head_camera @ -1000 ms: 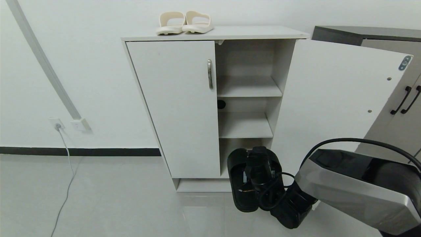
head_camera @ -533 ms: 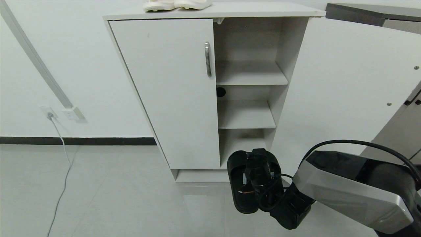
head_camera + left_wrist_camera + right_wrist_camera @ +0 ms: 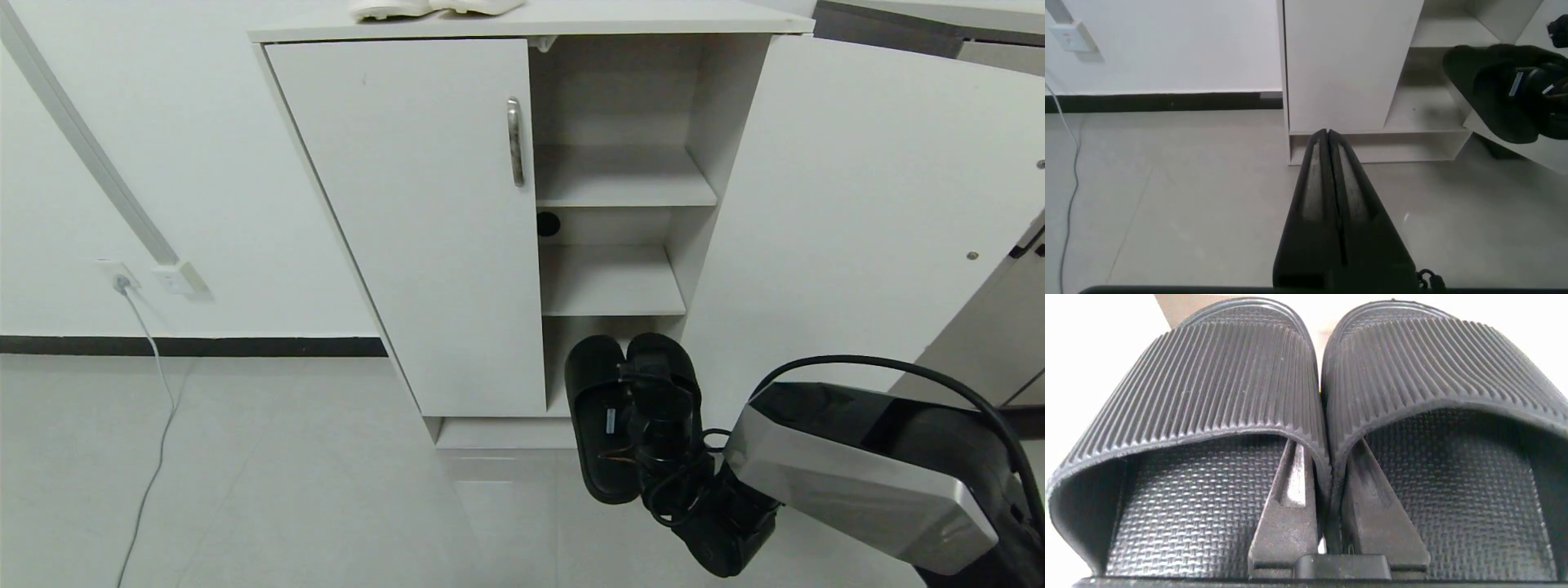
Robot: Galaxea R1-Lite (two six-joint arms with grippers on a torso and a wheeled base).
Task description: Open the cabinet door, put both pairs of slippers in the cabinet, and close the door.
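Two black slippers (image 3: 1225, 384) hung pinched in my right claw (image 3: 1327, 482), one finger tucked under each strap and the inner walls squeezed together between them. Over the last second my head camera moved in and tipped down, so the cabinet (image 3: 408, 204) loomed larger and its top slid toward the upper edge of the head view; that was the camera, not the furniture. Apart from that shift, the pair itself had travelled: the toes, which had already overlapped the opening, now overlapped more of the mouth of the lowest compartment (image 3: 563, 351), heels still out over the floor (image 3: 286, 490). The right door (image 3: 857, 204) stood swung wide, so nothing blocked the way in. I judged the first placement to be well underway, needing only a further push inward and a release onto the bottom board.

My left claw (image 3: 1327, 188) was closed on nothing, low over the floor in front of the cabinet. The cream slippers (image 3: 433, 6) waited on the cabinet's top, untouched, and the door had yet to be closed.
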